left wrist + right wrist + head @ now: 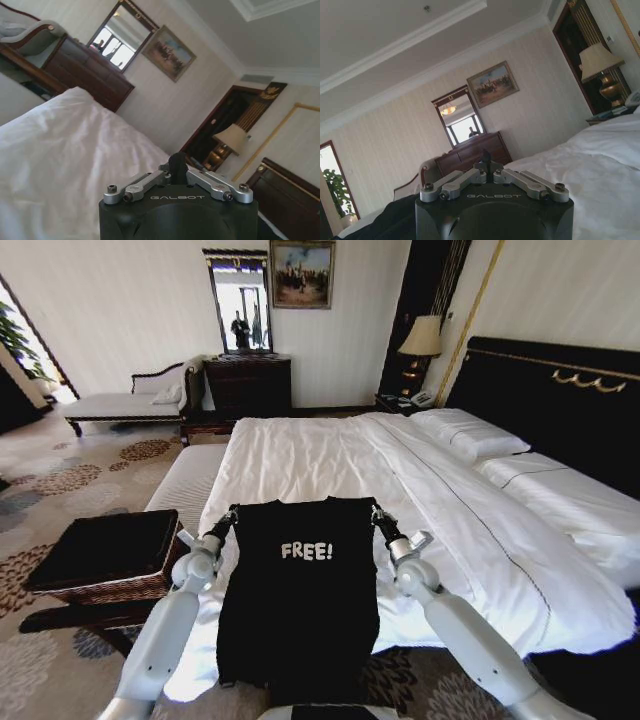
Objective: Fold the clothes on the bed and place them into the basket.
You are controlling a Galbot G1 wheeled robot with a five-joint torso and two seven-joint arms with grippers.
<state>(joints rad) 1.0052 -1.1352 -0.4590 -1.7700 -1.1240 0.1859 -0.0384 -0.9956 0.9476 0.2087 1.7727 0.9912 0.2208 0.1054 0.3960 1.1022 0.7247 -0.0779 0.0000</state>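
The wicker basket (pixel 105 558) with black lining stands on a dark wooden bench at the left, just beside the foot corner of the bed (pixel 330 455). Next to it, the left end effector (pixel 226 519) is pinched closed on the upper left corner of the black "FREE!" T-shirt (pixel 300 590). The shirt hangs between both arms, lettering facing the head camera, its lower part draping over the bed's edge. The right end effector (pixel 378 517) is likewise closed on the shirt's upper right corner. White pillows (pixel 470 432) lie against the black headboard (pixel 560 390) at the far right.
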